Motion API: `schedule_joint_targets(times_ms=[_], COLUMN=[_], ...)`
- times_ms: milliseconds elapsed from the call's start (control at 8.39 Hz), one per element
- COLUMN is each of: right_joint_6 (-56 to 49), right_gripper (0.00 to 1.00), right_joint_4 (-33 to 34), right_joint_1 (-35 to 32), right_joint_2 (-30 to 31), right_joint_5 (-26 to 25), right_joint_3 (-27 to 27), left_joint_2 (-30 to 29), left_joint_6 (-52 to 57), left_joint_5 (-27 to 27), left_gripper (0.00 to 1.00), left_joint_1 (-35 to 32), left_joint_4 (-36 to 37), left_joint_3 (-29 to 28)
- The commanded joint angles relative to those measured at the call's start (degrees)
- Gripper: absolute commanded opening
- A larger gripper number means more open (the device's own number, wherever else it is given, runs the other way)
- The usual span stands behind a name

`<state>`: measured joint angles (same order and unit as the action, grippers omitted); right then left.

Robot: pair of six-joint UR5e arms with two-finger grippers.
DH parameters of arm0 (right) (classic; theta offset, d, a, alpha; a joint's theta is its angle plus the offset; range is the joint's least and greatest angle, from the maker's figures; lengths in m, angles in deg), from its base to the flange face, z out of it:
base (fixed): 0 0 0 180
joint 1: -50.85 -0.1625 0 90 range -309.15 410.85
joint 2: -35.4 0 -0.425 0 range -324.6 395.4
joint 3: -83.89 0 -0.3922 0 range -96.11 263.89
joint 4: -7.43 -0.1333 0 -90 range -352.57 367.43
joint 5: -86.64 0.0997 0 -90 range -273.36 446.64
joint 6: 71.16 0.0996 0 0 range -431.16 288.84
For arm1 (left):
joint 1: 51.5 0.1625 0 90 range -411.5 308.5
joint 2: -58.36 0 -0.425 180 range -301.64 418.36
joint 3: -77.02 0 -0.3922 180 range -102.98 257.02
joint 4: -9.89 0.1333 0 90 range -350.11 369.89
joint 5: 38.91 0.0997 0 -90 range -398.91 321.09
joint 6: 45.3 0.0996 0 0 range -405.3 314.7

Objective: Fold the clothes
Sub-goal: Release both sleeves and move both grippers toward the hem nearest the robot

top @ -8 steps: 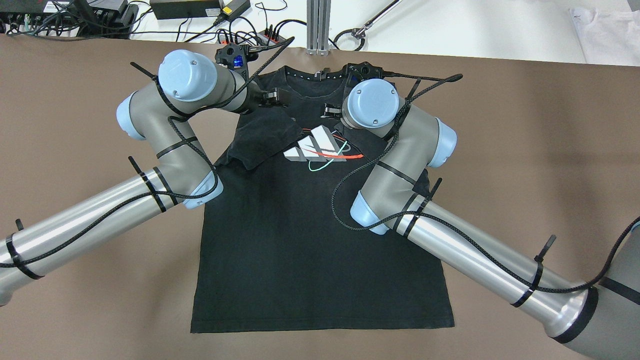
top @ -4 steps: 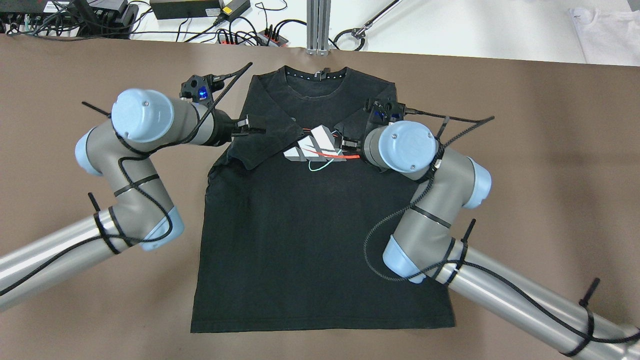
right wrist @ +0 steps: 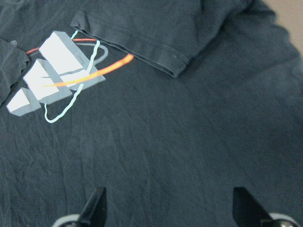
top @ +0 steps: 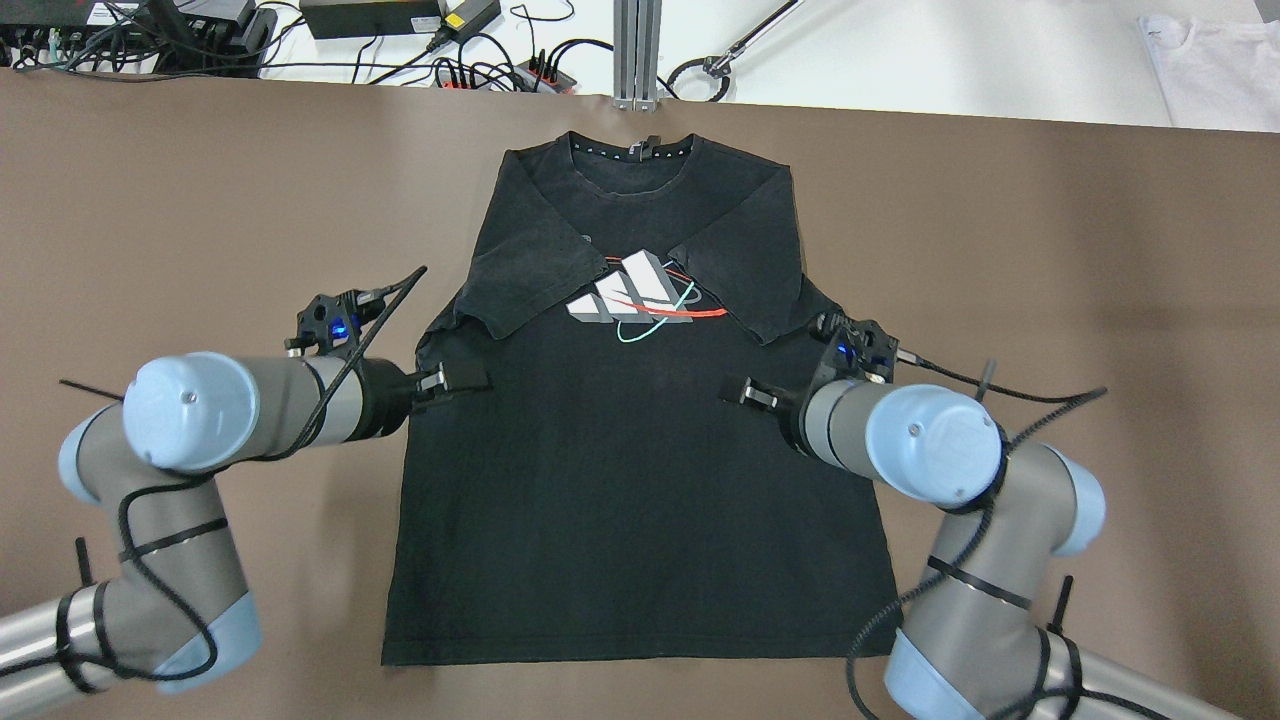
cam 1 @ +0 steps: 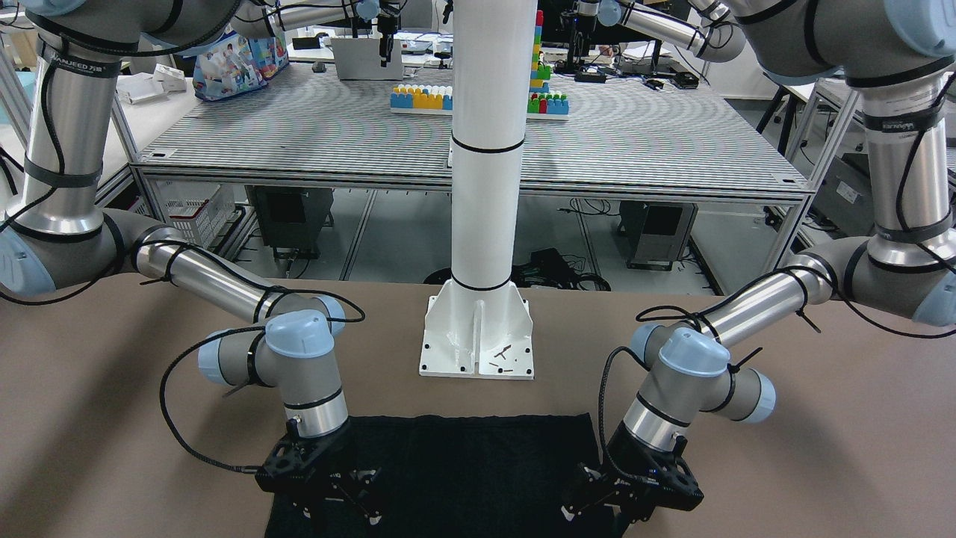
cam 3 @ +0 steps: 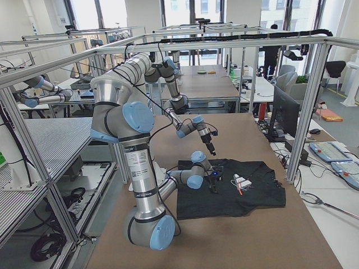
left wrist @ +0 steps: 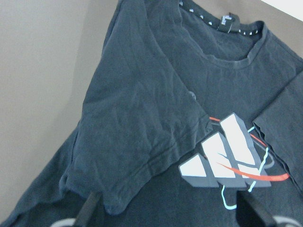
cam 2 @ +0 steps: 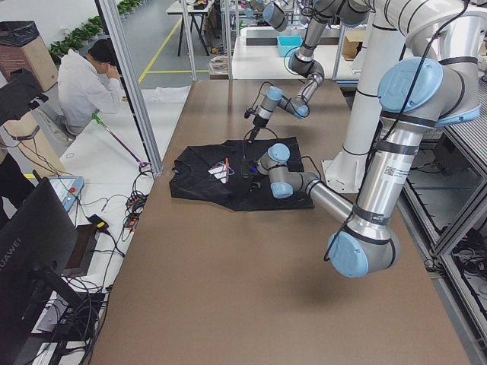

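The clothes are a black T-shirt [top: 640, 480] with a grey, red and teal logo [top: 640, 297], lying flat on the brown table, collar at the far side. Both sleeves lie folded inward onto the chest [top: 520, 285] [top: 750, 270]. My left gripper [top: 455, 380] hovers open over the shirt's left side seam, below the folded sleeve. Over the right side of the body my right gripper [top: 745, 392] is open too. Each wrist view shows two spread fingertips [left wrist: 90, 210] [right wrist: 97, 203] with nothing between them, above the shirt [left wrist: 142, 118] [right wrist: 189, 142].
A white pole's base plate [cam 1: 478, 336] stands on the table just behind the shirt's hem [cam 1: 470, 478]. Cables and a power strip [top: 480, 70] lie beyond the far edge, with a white cloth [top: 1210, 60] at the far right. A person [cam 2: 87, 84] sits past the table.
Both arms have drawn back from the shoulder area toward the robot, from beside the collar to mid-body. The folded sleeves stay lying where they were left.
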<state>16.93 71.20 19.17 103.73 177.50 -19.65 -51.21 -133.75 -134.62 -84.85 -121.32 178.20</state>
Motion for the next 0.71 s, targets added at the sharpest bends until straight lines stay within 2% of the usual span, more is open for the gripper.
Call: schedule_joint_targets(times_ms=[0,238,596], right_joint_6=[9.28,12.35,15.00], right_gripper=[0.94,0.94,0.94], right_joint_4=[-3.72,-15.29,-28.75], right_joint_1=[8.70,16.18,21.29], right_joint_2=[14.06,23.21,35.95], right_joint_5=[-5.74,-13.12,-15.09], right_joint_3=[-12.36,-12.74,-12.74], left_joint_2=[11.35,14.72,20.86], left_joint_6=[-6.98,-10.86,-14.12], left_joint_5=[9.25,16.05,20.89], left_gripper=[1.00,1.00,1.00], left_joint_1=[12.02,20.66,28.14], left_joint_4=[-0.10,-0.19,-1.15], left_joint_3=[11.98,15.09,16.50])
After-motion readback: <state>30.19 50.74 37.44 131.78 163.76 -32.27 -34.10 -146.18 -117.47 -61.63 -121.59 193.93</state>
